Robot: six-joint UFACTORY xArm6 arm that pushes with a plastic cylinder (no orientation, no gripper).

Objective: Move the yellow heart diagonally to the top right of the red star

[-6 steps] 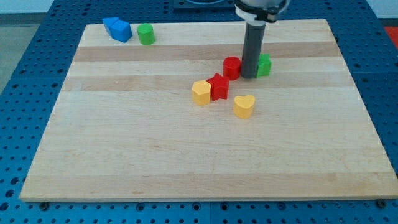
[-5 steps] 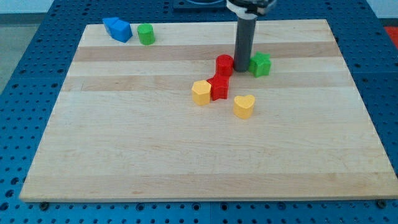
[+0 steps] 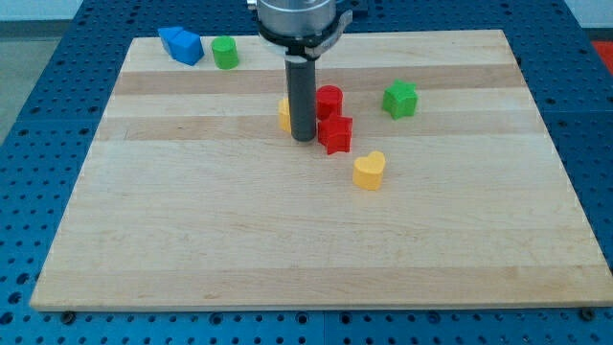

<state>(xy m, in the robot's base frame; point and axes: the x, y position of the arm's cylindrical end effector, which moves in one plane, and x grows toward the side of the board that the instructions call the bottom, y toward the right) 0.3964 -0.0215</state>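
Now our tip [image 3: 304,137] sits just left of the red star [image 3: 334,134], hiding most of a yellow block [image 3: 284,113]; we carry no pincer. The yellow heart [image 3: 369,171] lies near and right of the star. Likely we are repositioning: next we should get below the heart and push it far-right.

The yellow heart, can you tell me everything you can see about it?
The yellow heart is a small, chunky, plain yellow block that looks smooth. It lies flat on the wooden board, near the middle, with its lobes toward the board's far side. Nothing touches it. The red star sits just above it to the view's left, and my tip is farther left, beyond the star.
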